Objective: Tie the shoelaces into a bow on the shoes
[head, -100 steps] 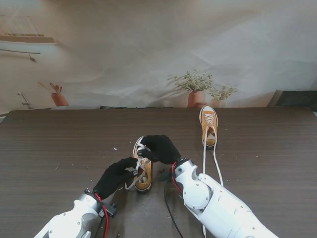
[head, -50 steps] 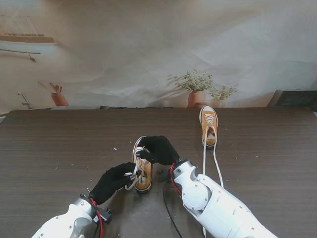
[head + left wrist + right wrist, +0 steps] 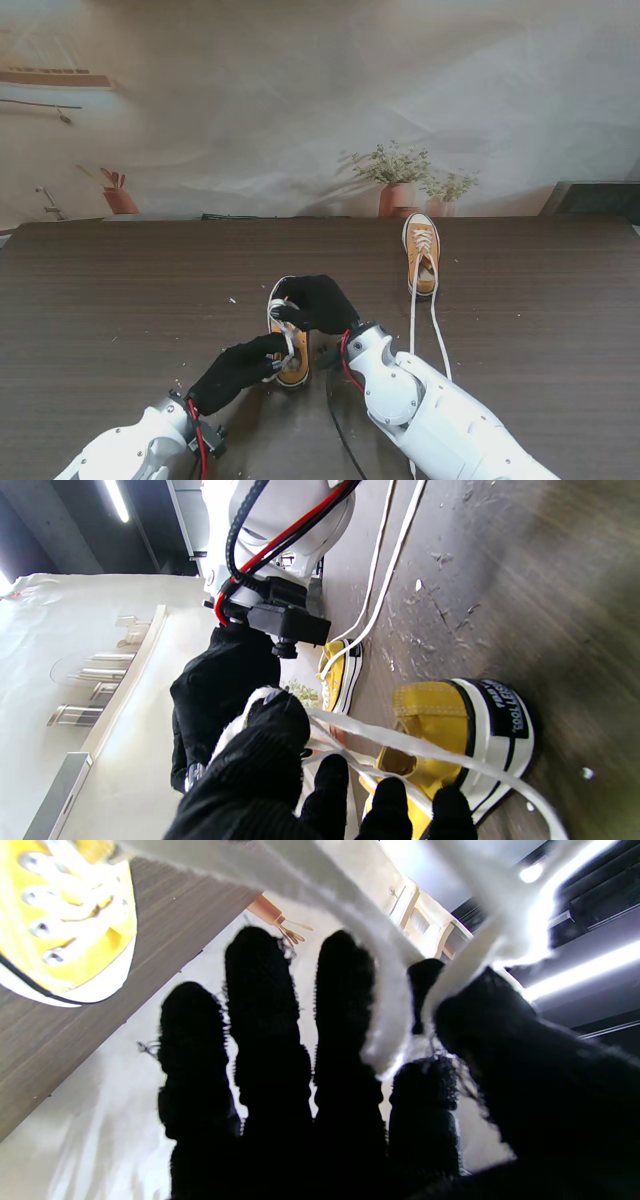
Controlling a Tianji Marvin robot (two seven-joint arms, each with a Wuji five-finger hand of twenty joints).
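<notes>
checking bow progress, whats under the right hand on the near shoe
The right hand covers the near shoe's toe end, with white lace caught between its fingers. Any knot beneath stays hidden.

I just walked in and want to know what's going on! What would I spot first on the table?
You'd spot two black-gloved robot hands, the left hand and the right hand, meeting over a yellow shoe near me on the dark table, both gripping its white lace. Farther off to the right a second yellow shoe stands alone, its untied laces trailing back toward me.
</notes>
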